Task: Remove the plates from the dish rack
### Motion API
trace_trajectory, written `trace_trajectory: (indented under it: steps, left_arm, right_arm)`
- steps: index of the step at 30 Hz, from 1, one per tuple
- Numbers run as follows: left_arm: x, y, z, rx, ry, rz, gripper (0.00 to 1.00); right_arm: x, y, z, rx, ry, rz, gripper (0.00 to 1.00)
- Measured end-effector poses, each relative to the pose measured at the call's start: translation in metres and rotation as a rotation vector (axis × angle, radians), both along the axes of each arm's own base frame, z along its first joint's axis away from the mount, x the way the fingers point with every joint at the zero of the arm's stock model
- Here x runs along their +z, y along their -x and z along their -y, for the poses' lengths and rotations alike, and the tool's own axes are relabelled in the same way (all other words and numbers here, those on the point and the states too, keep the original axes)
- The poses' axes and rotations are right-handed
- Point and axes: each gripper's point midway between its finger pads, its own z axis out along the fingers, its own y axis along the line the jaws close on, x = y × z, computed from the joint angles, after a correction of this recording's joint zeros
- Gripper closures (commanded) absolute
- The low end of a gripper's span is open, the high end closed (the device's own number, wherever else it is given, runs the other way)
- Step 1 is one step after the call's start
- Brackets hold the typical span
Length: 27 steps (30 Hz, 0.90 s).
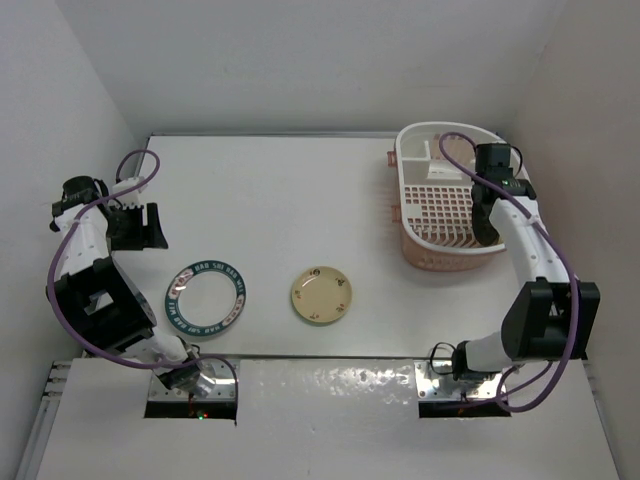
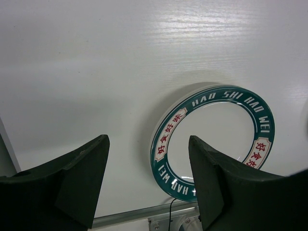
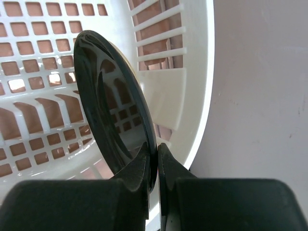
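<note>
Though partly hidden from above, one dark plate is pinched by the right gripper. Two plates are set out, the left gripper spread.

A white plate with a teal lettered rim and a cream plate with small motifs are laid flat, apart, on the desk. A glossy dark plate is stood on edge inside the white slotted dish rack.

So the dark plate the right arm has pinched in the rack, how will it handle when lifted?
Probably stiff: the dark plate shows no flex where the right gripper pinches its rim. Its glossy face mirrors the dish rack grid, so it is likely slippery. Held on edge by one spot, it may pivot between the jaws.
</note>
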Motion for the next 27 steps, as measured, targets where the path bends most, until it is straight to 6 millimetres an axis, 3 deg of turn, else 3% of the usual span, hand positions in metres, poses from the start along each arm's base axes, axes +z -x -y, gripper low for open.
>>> trace_trajectory:
  steps: [13,19,23,25,27]
  left_arm:
    - [0.000,0.000,0.000,-0.001,0.000,0.001,0.36]
    - [0.000,0.000,0.000,-0.003,-0.001,0.001,0.36]
    - [0.000,0.000,0.000,-0.003,-0.002,0.001,0.35]
    - [0.000,0.000,0.000,-0.003,-0.002,0.001,0.36]
    - [0.000,0.000,0.000,-0.003,-0.002,0.002,0.36]
  right_arm:
    - [0.040,-0.008,-0.012,0.047,-0.045,0.141,1.00]
    - [0.041,-0.010,-0.013,0.048,-0.052,0.150,1.00]
    - [0.039,-0.013,-0.028,0.081,-0.142,0.156,1.00]
    - [0.051,-0.018,-0.040,0.097,-0.214,0.196,1.00]
    - [0.080,-0.027,-0.055,0.118,-0.280,0.296,1.00]
